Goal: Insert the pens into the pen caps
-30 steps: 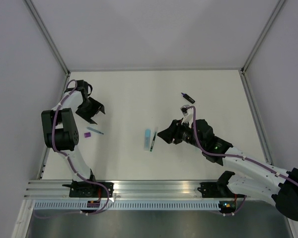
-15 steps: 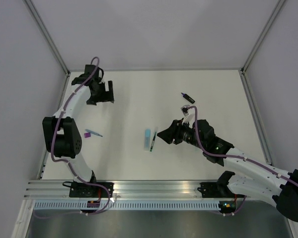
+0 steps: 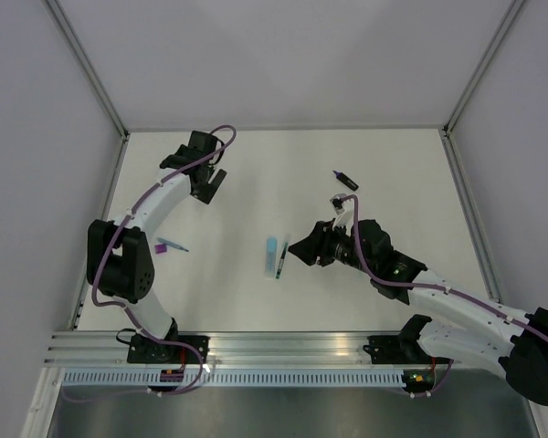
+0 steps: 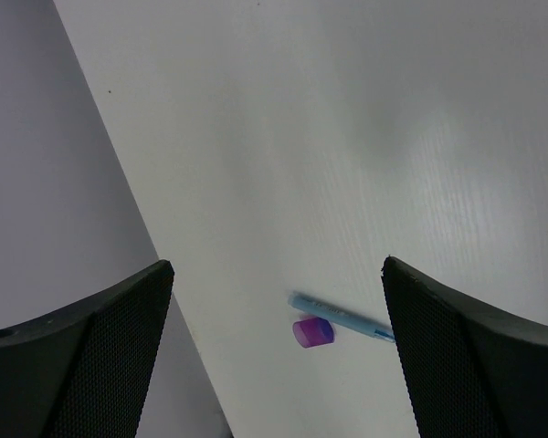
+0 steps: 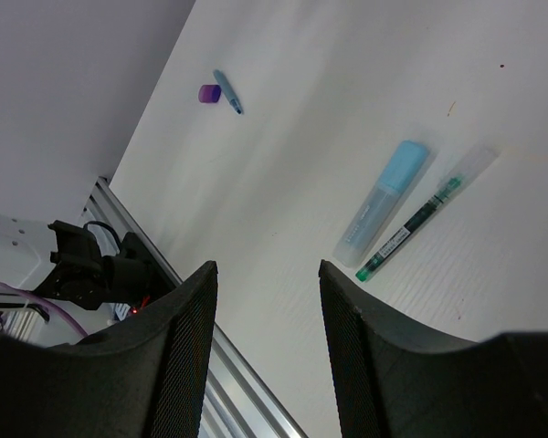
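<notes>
A purple cap lies touching a thin blue pen at the table's left; both also show in the top view, the cap and the pen. A pale-blue highlighter and a thin dark-green pen lie side by side mid-table. The black-and-purple marker lies far right. My left gripper is open and empty, high over the far left. My right gripper is open and empty, just right of the highlighter. No loose pale-blue cap is in view.
White walls with aluminium posts enclose the table on three sides. An aluminium rail runs along the near edge. The left wall stands close to the cap and blue pen. A small dark-and-white object sits by my right wrist.
My left arm has swung from the left edge toward the far side and to the right, still open. My right arm has barely moved. The pens and cap lie as before.
</notes>
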